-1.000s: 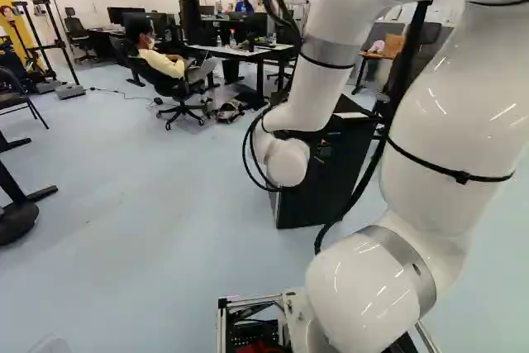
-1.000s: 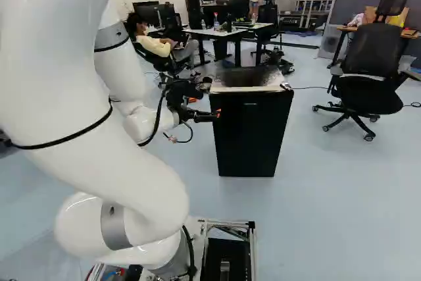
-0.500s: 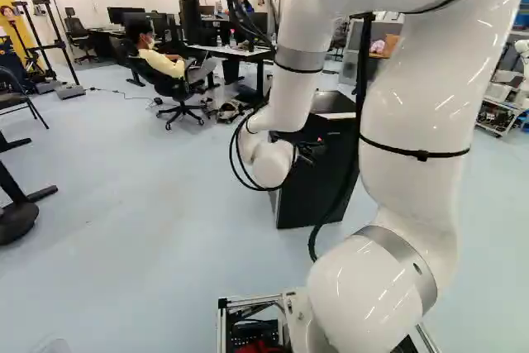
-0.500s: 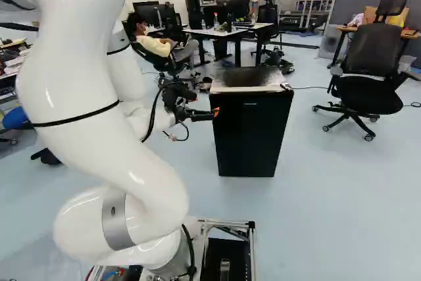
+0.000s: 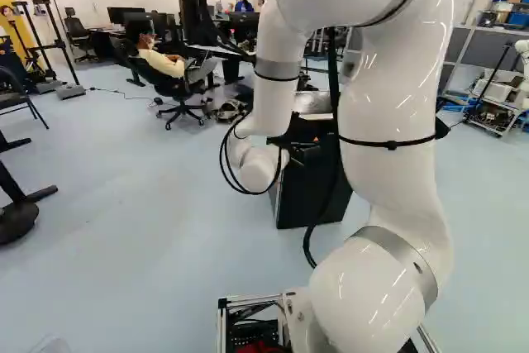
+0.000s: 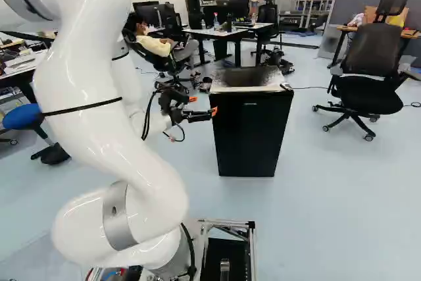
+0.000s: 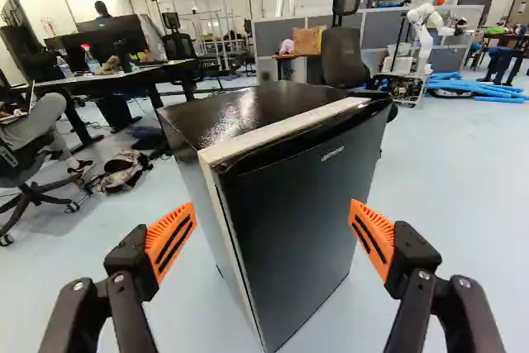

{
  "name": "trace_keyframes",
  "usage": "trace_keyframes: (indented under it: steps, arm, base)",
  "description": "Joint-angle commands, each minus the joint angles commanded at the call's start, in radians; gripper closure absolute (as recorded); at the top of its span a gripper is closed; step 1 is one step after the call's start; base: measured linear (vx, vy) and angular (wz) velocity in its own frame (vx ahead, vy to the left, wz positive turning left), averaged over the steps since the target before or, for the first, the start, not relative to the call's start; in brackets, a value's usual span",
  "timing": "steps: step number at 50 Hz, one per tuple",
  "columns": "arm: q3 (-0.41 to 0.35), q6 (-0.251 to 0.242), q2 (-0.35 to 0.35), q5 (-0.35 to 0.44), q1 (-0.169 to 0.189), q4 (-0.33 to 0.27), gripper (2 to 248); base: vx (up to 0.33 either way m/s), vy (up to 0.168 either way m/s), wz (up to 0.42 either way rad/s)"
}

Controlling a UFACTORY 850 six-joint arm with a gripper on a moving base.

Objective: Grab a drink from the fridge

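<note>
Clearly, the door has to be dealt with first: the small black box-shaped fridge (image 6: 252,133) stands on the pale floor ahead of the gripper, its dark flat door (image 7: 297,221) shut, and no drink shows, so presumably it is inside. The black two-fingered gripper (image 7: 273,204) has its fingers wide apart, orange ribbed pads (image 7: 169,241) facing each other, nothing clamped between them. The step in hand looks like lining up for the door's edge. Best to settle on the upright edge nearest the gripper, below the pale strip (image 7: 281,130) along the top, then hook one fingertip behind it and draw it outward in a slow arc. Pushing squarely at the smooth face could slide or tip the fridge.
</note>
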State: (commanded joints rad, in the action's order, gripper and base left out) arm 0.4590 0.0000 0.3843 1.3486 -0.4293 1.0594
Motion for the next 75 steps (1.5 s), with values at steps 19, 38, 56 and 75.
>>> trace_keyframes:
  steps: [19, 38, 56, 75]
  arm:
    - [0.087, 0.0, 0.116, 0.0, -0.016, 0.0, 3]
    - [0.174, 0.0, 0.224, 0.001, -0.003, 0.0, 3]
    - [0.227, 0.0, 0.266, 0.01, 0.01, 0.0, 3]
    - [0.276, 0.0, 0.293, 0.02, 0.027, 0.001, 3]
  base:
    - [0.0, 0.0, 0.0]
    - [0.0, 0.0, 0.0]
    - [0.0, 0.0, 0.0]
    - [0.0, 0.0, 0.0]
